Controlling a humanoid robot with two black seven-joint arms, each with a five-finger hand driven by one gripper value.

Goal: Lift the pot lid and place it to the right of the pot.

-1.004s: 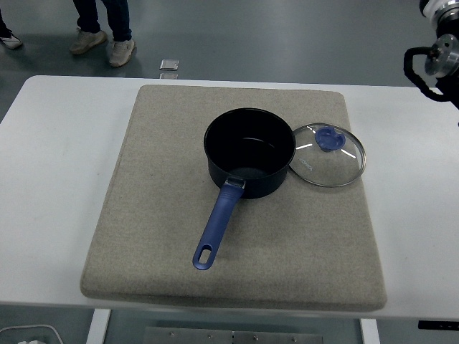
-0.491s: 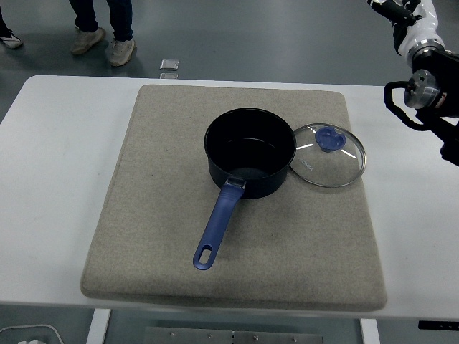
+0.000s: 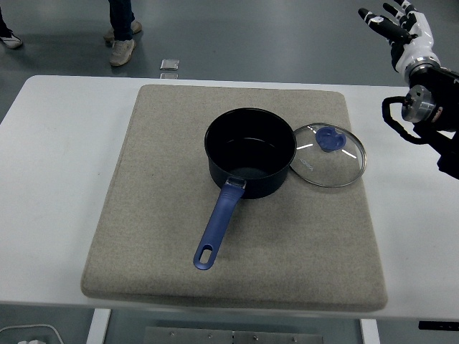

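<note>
Glass lid (image 3: 328,155) flat on mat (image 3: 143,215), touching pot (image 3: 250,152) (right side), right hand (image 3: 399,25) raised, fingers spread, empty.

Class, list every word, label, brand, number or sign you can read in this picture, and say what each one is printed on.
No text can be read anywhere in this picture.
Glass lid: a small pale mark near its left rim, too small and blurred to read.
Pot, its blue handle, the grey mat and the white table: no print visible.
Right hand: no print visible.
</note>
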